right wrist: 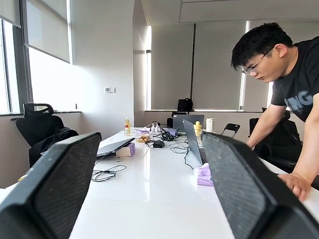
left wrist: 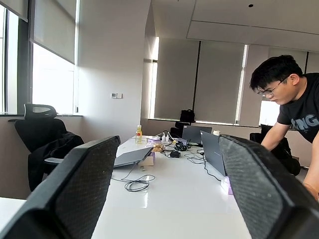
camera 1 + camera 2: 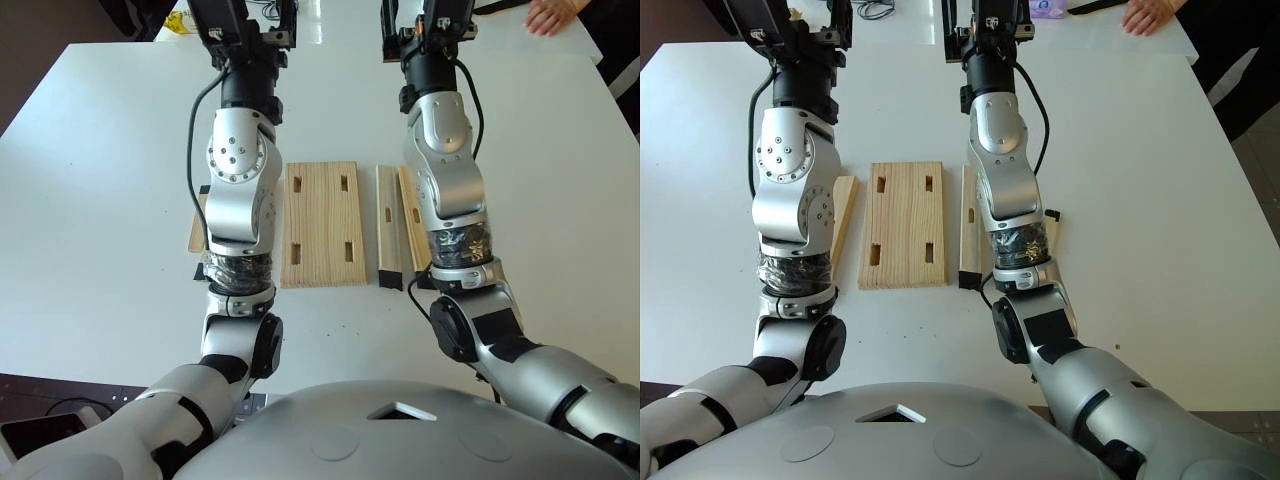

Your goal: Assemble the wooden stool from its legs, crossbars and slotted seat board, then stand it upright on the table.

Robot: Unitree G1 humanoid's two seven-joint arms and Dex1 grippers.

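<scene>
White table (image 3: 100, 150) bears the slotted seat board (image 3: 320, 225), a wooden piece (image 3: 386, 245) just beside.

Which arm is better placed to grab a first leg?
Likely right: two strips lie beside the seat board by the right arm, one uncovered. The left arm covers most of its two strips. Left gripper and right gripper are open.

The pale slotted seat board (image 3: 320, 225) lies flat on the desk (image 3: 100, 150), unassembled. A narrow bar (image 3: 387, 225) lies just right of it, and a tapered piece (image 3: 845, 215) lies to its left.
</scene>
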